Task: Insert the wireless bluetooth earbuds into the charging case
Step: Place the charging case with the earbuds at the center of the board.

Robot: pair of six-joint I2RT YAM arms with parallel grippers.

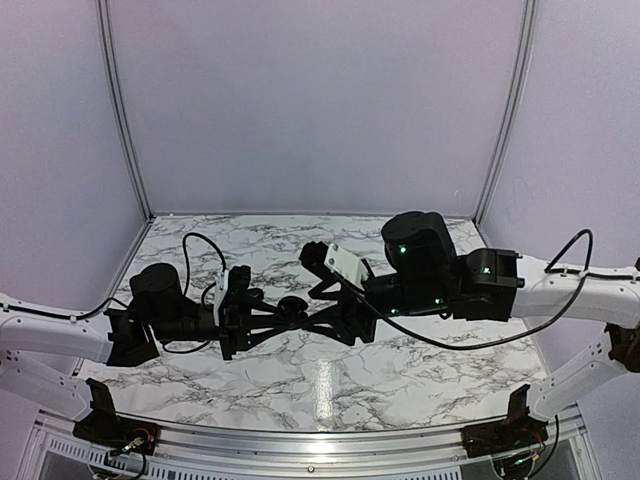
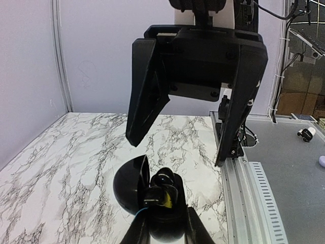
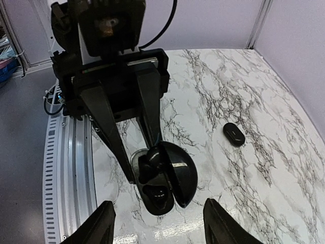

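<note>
At least one earbud is stowed, by my assessment. One glossy black bud sits in the well at the upper left of the charging case point(image 3: 157, 195) opening. It appears seated. The nearer well is shiny black on black, and I cannot tell whether it holds a second bud or is bare. A smooth black object about the size of the case lies on the marble table point(image 3: 274, 173), right of centre in my right wrist view and well apart from the case.

The case sits at the lower centre of both wrist views and just left of centre in the overhead view. Its lid point(image 3: 184, 173) is swung fully open toward the right side of my right wrist view. My left gripper point(image 2: 163, 231) is clamped on the case body, one finger on either side. The case is held well above the table.

My right gripper point(image 2: 177, 151) hangs over the open case with its fingers spread and nothing between them.

At least one bud is in. Any others are out of sight.

The buds are small, rounded and highly reflective, and much smaller than my fingers. I judge them slippery and easy to knock aside, so a careful pinch is needed.
</note>
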